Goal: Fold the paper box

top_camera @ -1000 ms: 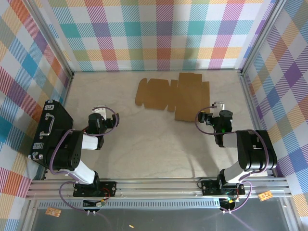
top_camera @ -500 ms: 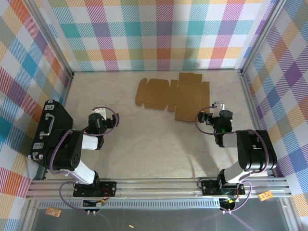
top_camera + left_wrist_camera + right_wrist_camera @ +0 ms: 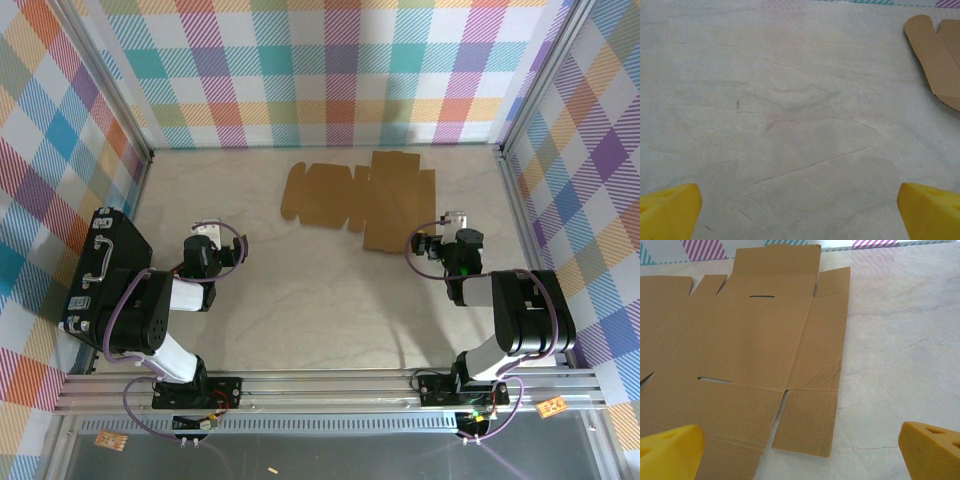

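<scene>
Folded low at lower left, left fingers [image 3: 670,207] apart over bare surface [image 3: 790,125]; same at lower right, right fingers [image 3: 930,447] apart facing paper box [image 3: 755,350], cropped at left edge.

Bright, even light from overhead; no hard glare. Top view: table [image 3: 320,300] pale, with a faint soft-edged shadow beside the right arm [image 3: 510,320] toward the near edge. Frame rails [image 3: 108,85] lean outward toward the corners. Left wrist view: table surface slightly washed out, far edge hazy. Right wrist view: paper box [image 3: 755,345] sharp, creases clear, thin shadow along its near edge. Yellow fingertips [image 3: 667,212] in both wrist views soft, out of focus.
</scene>
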`<action>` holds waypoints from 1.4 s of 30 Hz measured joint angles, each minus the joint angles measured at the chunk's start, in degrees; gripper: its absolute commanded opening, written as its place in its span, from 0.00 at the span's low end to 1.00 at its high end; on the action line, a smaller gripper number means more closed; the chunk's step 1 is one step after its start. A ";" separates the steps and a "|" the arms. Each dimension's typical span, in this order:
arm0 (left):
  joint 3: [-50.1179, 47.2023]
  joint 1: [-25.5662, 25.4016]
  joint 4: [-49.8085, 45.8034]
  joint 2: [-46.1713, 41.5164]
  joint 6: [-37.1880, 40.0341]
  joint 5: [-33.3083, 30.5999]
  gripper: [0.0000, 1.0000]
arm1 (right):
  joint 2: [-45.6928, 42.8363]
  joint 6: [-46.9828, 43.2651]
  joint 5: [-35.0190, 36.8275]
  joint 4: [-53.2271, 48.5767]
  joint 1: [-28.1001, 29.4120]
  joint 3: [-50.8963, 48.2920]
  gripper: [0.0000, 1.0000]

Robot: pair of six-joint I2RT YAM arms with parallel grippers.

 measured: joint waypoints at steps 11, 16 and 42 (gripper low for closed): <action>10.05 0.00 -19.19 -6.21 -1.16 -1.46 1.00 | -9.38 4.17 0.83 -22.29 0.00 9.44 0.99; 24.81 0.00 -35.10 -16.98 -11.19 -0.09 1.00 | -19.80 19.54 4.46 -43.04 -0.37 24.15 0.99; 86.18 -18.23 -70.12 44.63 -24.50 25.94 0.46 | 11.32 35.17 -22.75 -67.41 -8.20 34.95 0.92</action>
